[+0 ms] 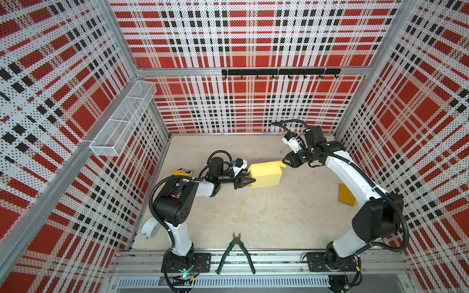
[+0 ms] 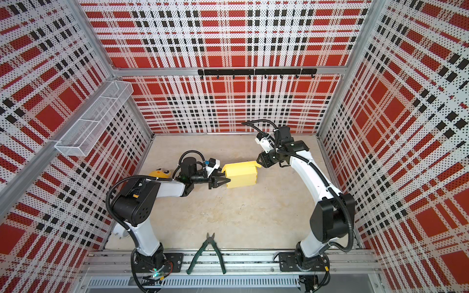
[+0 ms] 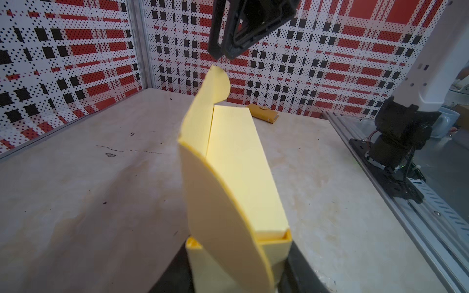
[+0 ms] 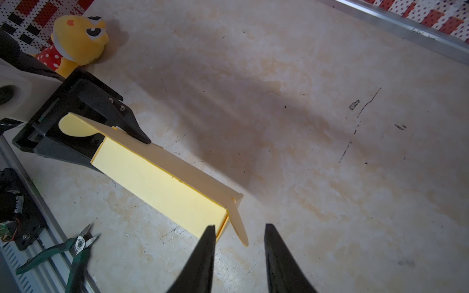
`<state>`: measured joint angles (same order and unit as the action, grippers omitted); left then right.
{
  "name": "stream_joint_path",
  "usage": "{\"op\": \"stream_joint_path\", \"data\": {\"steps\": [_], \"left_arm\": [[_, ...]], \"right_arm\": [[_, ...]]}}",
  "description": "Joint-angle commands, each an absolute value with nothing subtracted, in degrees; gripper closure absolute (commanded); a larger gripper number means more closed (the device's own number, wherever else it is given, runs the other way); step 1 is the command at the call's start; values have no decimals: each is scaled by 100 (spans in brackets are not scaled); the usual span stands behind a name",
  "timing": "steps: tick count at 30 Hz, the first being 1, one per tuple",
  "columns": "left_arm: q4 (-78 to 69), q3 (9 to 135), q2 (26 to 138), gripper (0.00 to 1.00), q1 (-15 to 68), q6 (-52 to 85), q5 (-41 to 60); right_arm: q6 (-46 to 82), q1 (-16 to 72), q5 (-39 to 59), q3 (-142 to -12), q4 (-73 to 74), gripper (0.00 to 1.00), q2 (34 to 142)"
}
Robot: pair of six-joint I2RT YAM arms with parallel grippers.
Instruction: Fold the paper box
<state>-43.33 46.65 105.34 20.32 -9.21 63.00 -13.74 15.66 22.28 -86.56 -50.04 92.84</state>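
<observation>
The paper box [image 1: 266, 175] [image 2: 241, 176] is a pale yellow shallow carton, held well above the table mid-scene with its lid ajar. My left gripper [image 1: 250, 176] [image 2: 224, 180] is shut on its left end; in the left wrist view that end [image 3: 228, 203] sits between the dark jaws. A rounded lid flap [image 4: 238, 223] sticks out at the far right corner. My right gripper [image 1: 284, 161] [image 4: 239, 226] hovers at that corner, open, with the flap tip between its fingertips [image 4: 210, 230] and touching neither.
A yellow plush toy [image 1: 181, 173] [image 4: 76, 43] lies behind the left arm. Green-handled cutters [image 1: 237, 251] rest at the front rail. A small orange-yellow flat piece [image 1: 346, 195] [image 3: 262, 115] lies by the right arm. A wire basket [image 1: 121, 121] hangs on the left wall.
</observation>
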Motion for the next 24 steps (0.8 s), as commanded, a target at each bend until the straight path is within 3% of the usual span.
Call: {"op": "stream_joint_path", "data": {"steps": [1, 3, 6, 16, 24], "left_arm": [[-4513, 4746, 10521, 68, 2057, -879, 6455], [-4509, 4746, 10521, 68, 2059, -878, 6460], [-4510, 4746, 10521, 68, 2074, -885, 6460], [-4505, 4737, 10512, 69, 2109, -903, 6458], [-4509, 4738, 10503, 69, 2109, -905, 6434]], "right_arm": [[-1477, 1581, 2437, -8662, -5040, 67, 9384], [-1451, 1576, 2491, -8682, -5028, 67, 9434], [-1417, 1578, 2589, -8692, -5034, 76, 9490], [-1308, 1579, 2553, -8563, -5083, 78, 9520], [-1148, 1569, 2538, -8413, -5101, 86, 9461]]}}
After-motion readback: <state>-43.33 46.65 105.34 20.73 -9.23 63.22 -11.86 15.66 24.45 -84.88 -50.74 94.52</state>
